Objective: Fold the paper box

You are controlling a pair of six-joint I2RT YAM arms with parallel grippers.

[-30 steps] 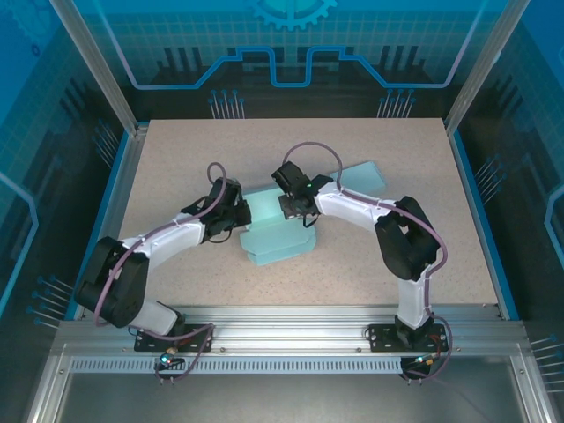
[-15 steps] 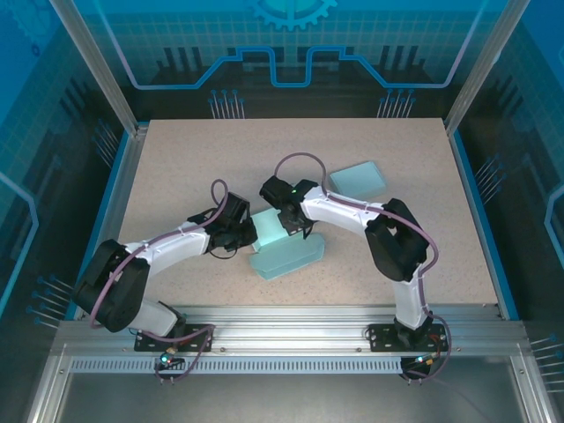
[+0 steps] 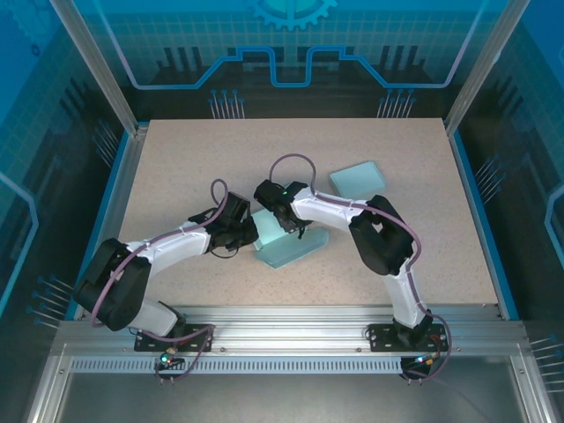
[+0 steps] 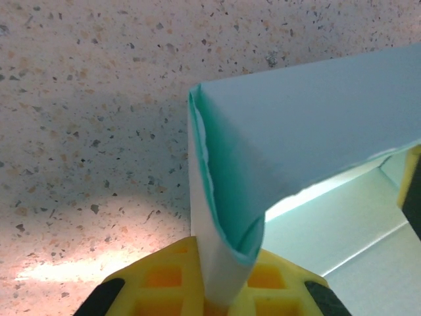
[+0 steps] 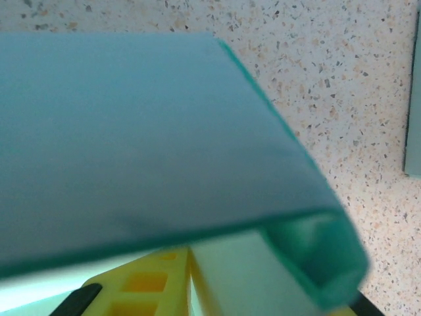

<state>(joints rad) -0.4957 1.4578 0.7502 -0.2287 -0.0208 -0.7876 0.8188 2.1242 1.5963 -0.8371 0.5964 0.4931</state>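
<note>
Judging by the raised walls, probably midway through folding a side of the paper box point(image 3: 286, 242), found near the middle of the counter point(image 3: 176, 159) and slightly toward its near edge, with a second teal piece point(image 3: 358, 180) well apart toward the far right corner. Left jaws pressed together on a doubled wall point(image 4: 220, 217) of the box, pinching the folded-over sheet between yellow fingers point(image 4: 164, 280), close to a corner with a broad panel point(image 4: 309, 118) bending off to the right. Right jaws set about a pale panel point(image 5: 227, 276) beside a yellow finger point(image 5: 141, 289), under a wide teal flap point(image 5: 145, 131); pinching or merely flanking it, cannot tell. To do this step well: treat the left pinch as the anchor, firm and low by the crease, without twisting the wall out of upright. Bring the flap over with the right jaws along the scored line rather than across it, pressing down and inward toward the floor of the box. Avoid dragging the whole box over the counter, likely if both arms pull apart. Avoid squeezing the open rounded fold flat before tucking, at risk of a crooked wall. Release only after seating the flap fully against the base.
</note>
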